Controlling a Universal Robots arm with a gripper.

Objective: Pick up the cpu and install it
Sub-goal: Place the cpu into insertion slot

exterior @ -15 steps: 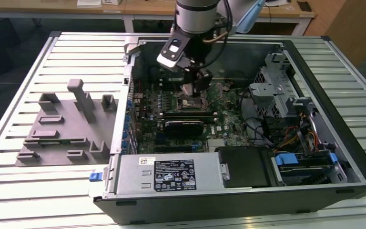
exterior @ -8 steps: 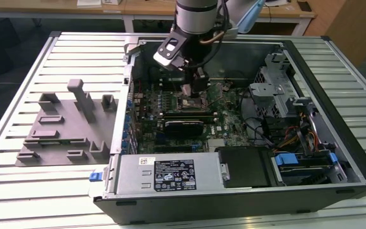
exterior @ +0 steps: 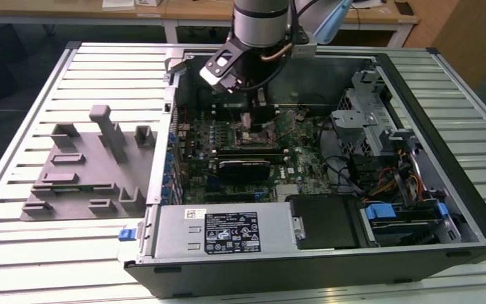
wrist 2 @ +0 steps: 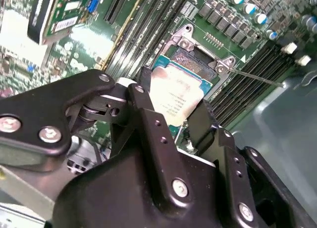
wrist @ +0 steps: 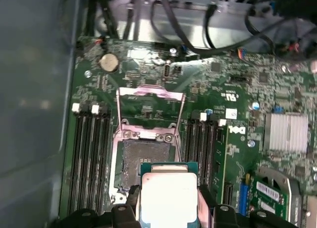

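Note:
The cpu [wrist 2: 174,94] is a flat square chip with a pale metal top and a green rim, and my gripper [wrist 2: 173,108] is shut on it, one black finger on each side. In the first wrist view the cpu [wrist: 168,196] hangs just above and partly over the open motherboard socket [wrist: 141,161], whose metal load frame [wrist: 151,101] is flipped up. In the second wrist view the socket [wrist 2: 200,57] lies right behind the chip. In the exterior view my gripper [exterior: 248,119] reaches down into the open computer case over the socket [exterior: 255,136].
Memory slots [wrist: 89,153] flank the socket on both sides. A silver finned block [wrist: 286,133] and a coin battery [wrist: 109,63] sit on the board. The case holds a power supply [exterior: 226,231], a drive cage [exterior: 369,120] and cables. A grey holder [exterior: 83,168] lies outside.

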